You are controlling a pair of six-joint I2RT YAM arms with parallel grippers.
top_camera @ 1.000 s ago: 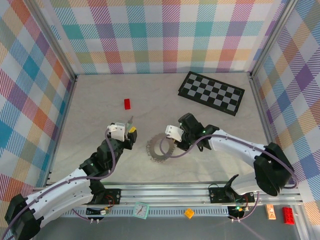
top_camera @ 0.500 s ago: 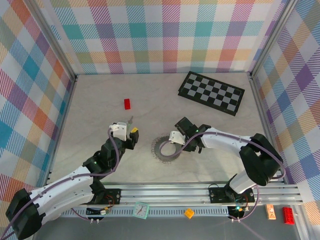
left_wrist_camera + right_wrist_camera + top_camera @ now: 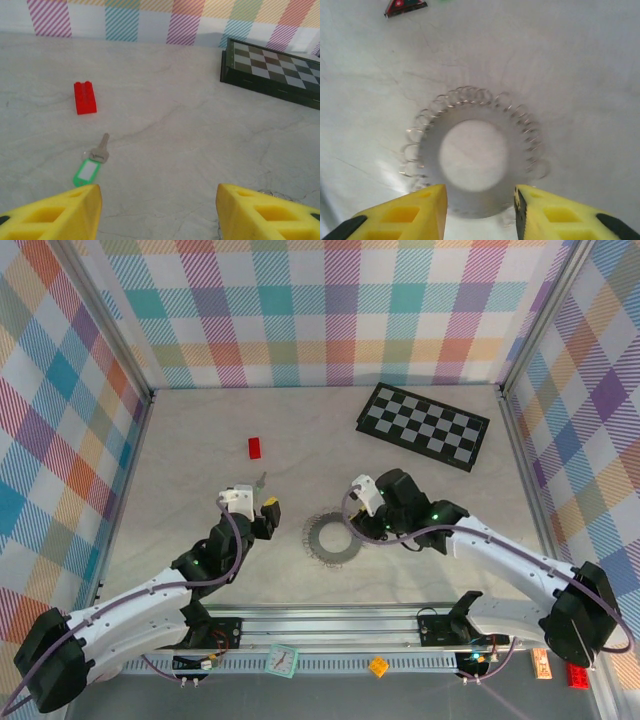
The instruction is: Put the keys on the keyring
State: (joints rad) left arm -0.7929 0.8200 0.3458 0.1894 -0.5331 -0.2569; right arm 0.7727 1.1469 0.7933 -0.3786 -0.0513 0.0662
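Keyring (image 3: 314, 538) lying flat, green key (image 3: 88, 171) near red brick (image 3: 85, 97), chequered board (image 3: 272, 72) beyond

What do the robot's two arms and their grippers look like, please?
The left arm and right arm are white with black joints and a looping lilac cable. The left gripper and right gripper have blocky yellow fingers.

You'll find the thin silver metal chain-loop keyring (image 3: 318, 539) (image 3: 520, 150) lying flat on the pale bench (image 3: 200, 440), near its middle. It is a closed round ring with an open centre and small curly wire loops fringing its outer edge. The small silver metal key with a light green plastic tag (image 3: 261, 480) (image 3: 92, 162) lies flat to the ring's left and further back, well apart from it. Its blade points away from you and its tag lies nearer.
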